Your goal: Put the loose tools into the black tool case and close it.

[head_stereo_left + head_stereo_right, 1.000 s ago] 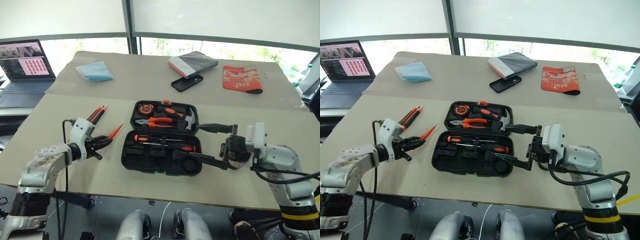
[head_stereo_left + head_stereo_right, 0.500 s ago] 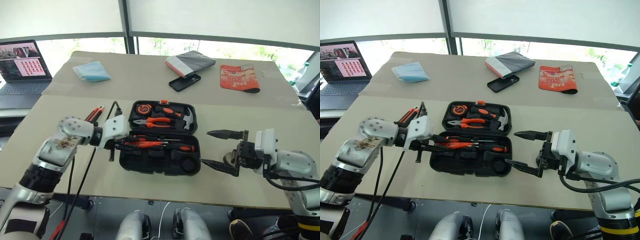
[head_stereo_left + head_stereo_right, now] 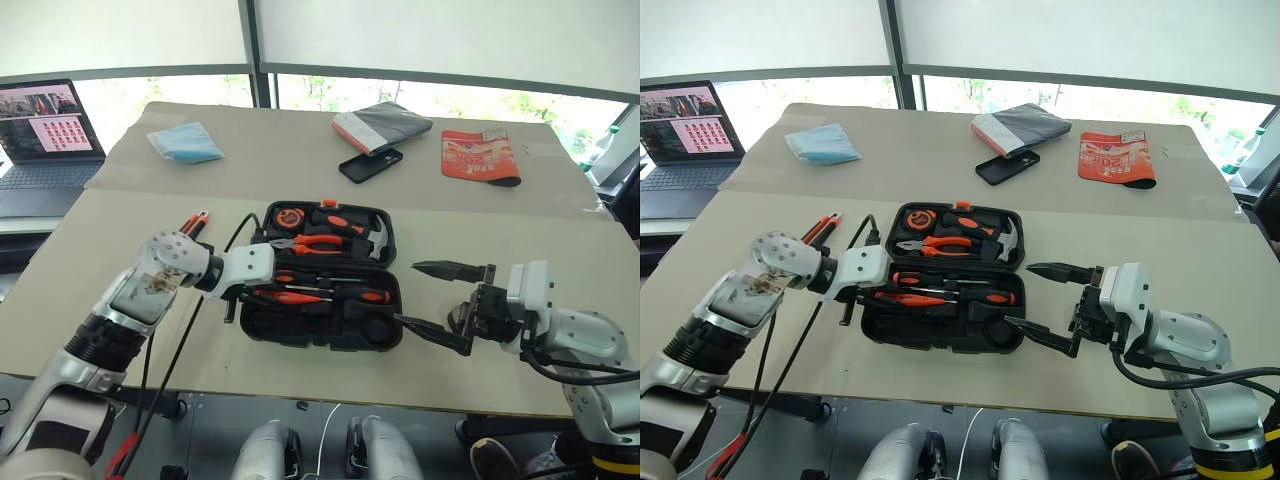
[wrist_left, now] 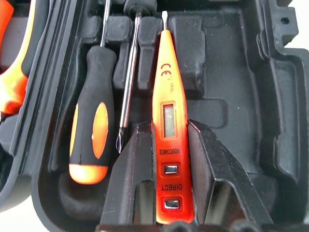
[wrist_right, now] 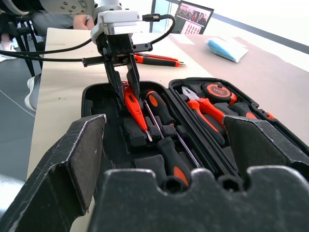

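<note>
Left gripper [image 4: 173, 159] pinching slim orange screwdriver [image 4: 166, 121] lengthwise over case [image 3: 322, 322] slot; right gripper [image 3: 440, 300] spread, beside.

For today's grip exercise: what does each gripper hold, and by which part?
Left gripper grips the orange screwdriver by its handle end, over the case. Right gripper is open and holds nothing.

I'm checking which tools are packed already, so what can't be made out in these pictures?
- Tip of the slim orange screwdriver: hidden among the case slots, so seating is unclear.
- Screwdrivers on the table: the left arm covers most of them; count unclear.
- Utility knife, tape roll: too small to identify in the eye views.
</note>
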Controlling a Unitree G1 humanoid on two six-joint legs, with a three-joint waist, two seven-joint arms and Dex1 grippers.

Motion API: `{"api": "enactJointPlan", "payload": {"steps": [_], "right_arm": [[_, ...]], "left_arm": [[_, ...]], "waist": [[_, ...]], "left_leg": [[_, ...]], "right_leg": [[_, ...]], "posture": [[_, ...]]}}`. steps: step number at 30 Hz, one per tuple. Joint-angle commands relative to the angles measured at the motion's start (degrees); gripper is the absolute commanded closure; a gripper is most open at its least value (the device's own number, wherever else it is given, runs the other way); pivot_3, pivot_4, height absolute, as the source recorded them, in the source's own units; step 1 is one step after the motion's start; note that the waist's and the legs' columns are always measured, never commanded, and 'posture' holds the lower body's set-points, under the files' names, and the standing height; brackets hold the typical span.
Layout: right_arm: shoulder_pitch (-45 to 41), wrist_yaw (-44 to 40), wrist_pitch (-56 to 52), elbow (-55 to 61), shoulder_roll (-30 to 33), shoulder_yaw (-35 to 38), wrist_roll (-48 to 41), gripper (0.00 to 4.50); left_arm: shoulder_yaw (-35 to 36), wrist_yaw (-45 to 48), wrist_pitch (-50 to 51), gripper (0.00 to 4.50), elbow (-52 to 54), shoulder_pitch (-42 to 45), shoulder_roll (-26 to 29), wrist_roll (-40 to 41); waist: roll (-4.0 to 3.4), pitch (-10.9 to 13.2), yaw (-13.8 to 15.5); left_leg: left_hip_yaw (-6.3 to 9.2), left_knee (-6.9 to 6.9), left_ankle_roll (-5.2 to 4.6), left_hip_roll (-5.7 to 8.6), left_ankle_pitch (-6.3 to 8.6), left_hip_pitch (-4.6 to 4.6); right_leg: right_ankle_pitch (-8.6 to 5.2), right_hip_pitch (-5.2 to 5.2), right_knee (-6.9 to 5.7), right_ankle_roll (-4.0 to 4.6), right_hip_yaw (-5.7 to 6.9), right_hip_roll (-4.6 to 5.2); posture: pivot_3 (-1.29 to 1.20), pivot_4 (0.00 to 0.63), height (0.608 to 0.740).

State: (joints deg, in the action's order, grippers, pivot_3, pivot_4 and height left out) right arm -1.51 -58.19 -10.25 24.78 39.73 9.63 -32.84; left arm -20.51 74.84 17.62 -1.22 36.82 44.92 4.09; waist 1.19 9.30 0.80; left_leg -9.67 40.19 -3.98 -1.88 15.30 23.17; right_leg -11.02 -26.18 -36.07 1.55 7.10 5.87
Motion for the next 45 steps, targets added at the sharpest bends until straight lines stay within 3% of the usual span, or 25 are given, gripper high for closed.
{"api": "enactJointPlan", "payload": {"steps": [1, 12, 17, 19, 20, 23, 29, 32, 33, 39, 45], "right_arm": [[-0.12, 0.46, -0.03, 2.29, 0.1, 0.79, -1.13, 0.0], [-1.74, 0.66, -0.66, 1.85, -0.2, -0.29, -1.06, 0.0], [-2.05, 1.36, -0.84, 1.96, -0.5, -0.91, -0.84, 0.0], [-1.94, 1.61, -0.83, 1.97, -0.62, -1.1, -0.8, 0.0], [-1.85, 1.7, -0.82, 2.0, -0.68, -1.14, -0.77, 0.0], [-1.7, 1.89, -0.89, 2.01, -0.66, -1.26, -0.87, 0.0], [-2.6, 1.27, -0.52, 0.64, -0.88, -2.02, -0.65, 0.0], [-4.54, 1.09, 0.07, -0.72, -1.79, -3.49, 0.0, 0.0], [-4.9, 1.08, 0.14, -0.96, -1.98, -3.75, 0.11, 0.0], [-5.52, 0.55, 1.07, -2.07, -2.1, -3.8, 0.53, 0.0], [-4.39, 0.3, 1.31, -2.21, -1.43, -2.63, 0.55, 0.0]], "left_arm": [[-1.27, 0.46, 0.56, 4.03, -0.08, 0.72, 0.41, -2.43], [-7.28, 3.09, -1.41, 4.03, -0.55, 3.24, 2.0, -11.68], [-5.65, 3.03, 0.96, 4.03, 1.12, 1.39, 0.12, -8.72], [-2.97, 2.23, 0.16, 3.03, 2.12, 0.54, -0.4, -6.46], [-1.42, 1.83, -0.61, 2.91, 2.26, 0.2, -0.59, -5.42], [3.76, 1.89, -3.14, 1.89, 1.98, -0.97, -0.09, -1.5], [12.06, 2.14, -8.85, 1.89, 2.14, -4.24, 0.67, 5.8], [14.97, -1.67, -6.77, 1.89, -0.63, -5.32, -4.09, 9.62], [15.22, -2.22, -7.22, 2.4, -1.42, -5.41, -4.89, 9.7], [12.03, -2.83, -12.39, 4.4, -7.38, -5.94, -8.71, 6.78], [9.03, -1.68, -14.73, 4.46, -9.53, -7.24, -9.24, 4.72]], "waist": [[0.0, 0.0, 0.0], [0.01, -0.01, -0.14], [0.0, -0.03, -0.19], [0.0, -0.03, -0.19], [0.0, -0.03, -0.19], [0.0, -0.03, -0.19], [0.02, -0.02, -0.13], [0.01, -0.02, -0.05], [0.01, -0.02, -0.02], [0.02, -0.02, -0.04], [0.02, -0.02, -0.16]], "left_leg": [[0.0, 0.03, 0.0, 0.0, 0.0, 0.0], [0.0, 0.07, -0.05, -0.02, 0.03, -0.06], [-0.01, 0.07, -0.1, -0.04, 0.06, -0.18], [0.0, 0.06, -0.1, -0.05, 0.06, -0.19], [0.0, 0.06, -0.09, -0.05, 0.06, -0.18], [0.0, 0.08, -0.06, -0.05, 0.03, -0.13], [0.01, 0.17, -0.03, -0.05, 0.01, -0.01], [0.0, 0.18, -0.06, -0.03, 0.03, -0.05], [0.0, 0.19, -0.07, -0.02, 0.04, -0.05], [-0.02, 0.25, -0.1, 0.0, 0.04, 0.01], [-0.04, 0.25, -0.09, -0.01, 0.04, -0.01]], "right_leg": [[0.0, 0.0, -0.01, 0.0, 0.0, 0.0], [0.01, 0.04, -0.05, -0.01, -0.03, -0.06], [0.0, 0.1, -0.08, 0.0, -0.1, -0.12], [0.0, 0.11, -0.09, 0.0, -0.1, -0.12], [0.0, 0.1, -0.08, 0.0, -0.11, -0.12], [0.0, 0.08, -0.08, 0.0, -0.1, -0.1], [0.01, 0.01, -0.1, 0.0, -0.03, -0.01], [0.02, 0.06, -0.09, -0.02, -0.04, 0.04], [0.03, 0.08, -0.1, -0.04, -0.04, 0.07], [0.05, 0.07, -0.08, -0.07, 0.01, -0.01], [0.06, 0.07, -0.1, -0.07, -0.01, 0.0]], "posture": [[0.0, 0.15, 0.74], [0.0, 0.15, 0.74], [0.0, 0.15, 0.74], [0.0, 0.15, 0.74], [0.0, 0.15, 0.74], [0.0, 0.15, 0.74], [0.0, 0.15, 0.74], [0.0, 0.15, 0.74], [0.0, 0.15, 0.74], [0.0, 0.15, 0.74], [0.0, 0.15, 0.74]]}}
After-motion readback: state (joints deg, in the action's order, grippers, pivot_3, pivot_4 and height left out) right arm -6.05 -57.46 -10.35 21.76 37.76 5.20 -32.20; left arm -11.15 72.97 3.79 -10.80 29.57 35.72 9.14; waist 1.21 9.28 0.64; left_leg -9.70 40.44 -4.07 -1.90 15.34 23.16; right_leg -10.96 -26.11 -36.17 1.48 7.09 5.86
